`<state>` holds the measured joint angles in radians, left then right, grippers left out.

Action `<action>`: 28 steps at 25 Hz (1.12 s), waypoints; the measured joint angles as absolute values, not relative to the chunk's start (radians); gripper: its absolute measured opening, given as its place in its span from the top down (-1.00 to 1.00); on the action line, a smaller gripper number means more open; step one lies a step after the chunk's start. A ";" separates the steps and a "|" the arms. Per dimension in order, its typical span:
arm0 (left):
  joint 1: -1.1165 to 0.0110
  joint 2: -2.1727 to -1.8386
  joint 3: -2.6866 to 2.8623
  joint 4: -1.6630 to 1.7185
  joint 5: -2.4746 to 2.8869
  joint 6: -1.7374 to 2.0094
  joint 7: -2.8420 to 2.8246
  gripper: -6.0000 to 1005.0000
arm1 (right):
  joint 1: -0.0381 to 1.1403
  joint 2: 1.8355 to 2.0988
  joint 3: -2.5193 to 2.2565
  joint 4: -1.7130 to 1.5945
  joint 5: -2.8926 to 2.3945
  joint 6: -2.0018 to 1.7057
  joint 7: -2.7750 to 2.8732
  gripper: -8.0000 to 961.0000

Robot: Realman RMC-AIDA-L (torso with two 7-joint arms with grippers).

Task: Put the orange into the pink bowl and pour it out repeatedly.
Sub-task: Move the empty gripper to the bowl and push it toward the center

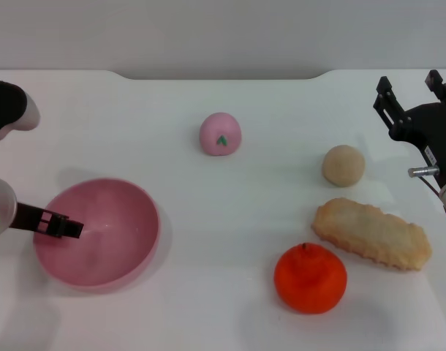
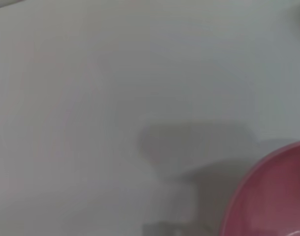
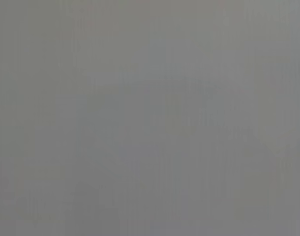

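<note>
The orange (image 1: 310,278) lies on the white table at the front right, stem up, with nothing holding it. The pink bowl (image 1: 110,241) stands open side up at the front left and is empty. My left gripper (image 1: 56,226) comes in from the left, with one black finger hovering over the bowl's left side, open and not holding it. Part of the bowl's rim also shows in the left wrist view (image 2: 268,196). My right gripper (image 1: 409,88) is open and empty at the far right, well behind the orange. The right wrist view shows only blank grey.
A small pink ball with a green mark (image 1: 221,134) sits at the back middle. A beige ball (image 1: 344,165) and a long crusty bread piece (image 1: 373,233) lie just behind and to the right of the orange. The table's far edge (image 1: 223,73) runs along the back.
</note>
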<state>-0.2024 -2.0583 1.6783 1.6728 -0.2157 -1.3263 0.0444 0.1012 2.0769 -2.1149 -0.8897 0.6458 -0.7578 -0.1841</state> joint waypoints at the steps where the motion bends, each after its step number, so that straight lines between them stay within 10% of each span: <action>1: -0.203 -2.057 1.678 1.667 -0.215 -1.324 0.044 -0.63 | 0.101 2.077 -2.115 -0.890 0.646 -0.758 -0.184 -0.58; 16: -0.273 -2.058 1.655 1.590 -0.211 -1.390 0.063 -0.60 | 0.103 2.076 -2.111 -0.901 0.646 -0.758 -0.184 -0.59; 28: -0.301 -2.059 1.665 1.558 -0.204 -1.353 0.052 0.37 | 0.110 2.074 -2.101 -0.897 0.646 -0.758 -0.184 -0.58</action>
